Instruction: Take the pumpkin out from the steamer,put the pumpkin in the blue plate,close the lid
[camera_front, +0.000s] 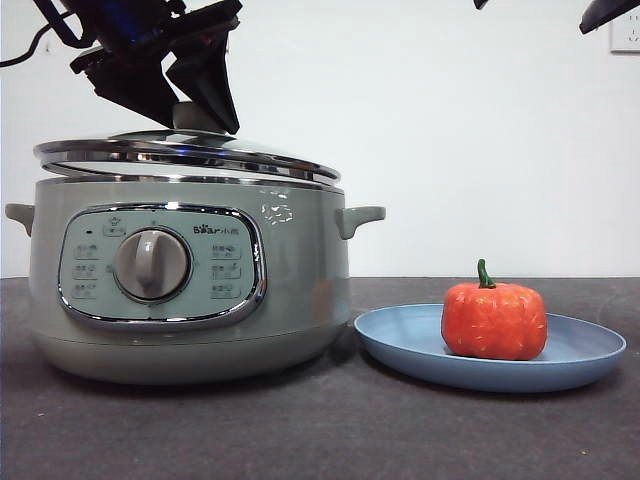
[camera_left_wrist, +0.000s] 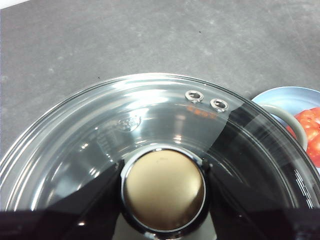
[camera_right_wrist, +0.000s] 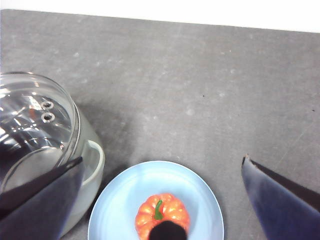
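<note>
The orange pumpkin (camera_front: 494, 320) with its green stem sits upright in the blue plate (camera_front: 400, 340), just right of the sage-green steamer (camera_front: 300, 260). The glass lid (camera_front: 190, 150) hangs slightly tilted just above the steamer's chrome rim, its left side a little higher. My left gripper (camera_front: 195, 112) comes down from the top left and is shut on the lid's round knob (camera_left_wrist: 164, 187), one black jaw on each side. My right gripper (camera_right_wrist: 162, 160) hangs open high above the plate (camera_right_wrist: 135, 195) and pumpkin (camera_right_wrist: 162, 210), holding nothing.
The steamer's control panel with a grey dial (camera_front: 151, 264) faces the front camera. Its side handle (camera_front: 358, 217) sticks out toward the plate. Bare dark grey tabletop (camera_right_wrist: 200, 75) lies beyond the plate and steamer, with a white wall behind.
</note>
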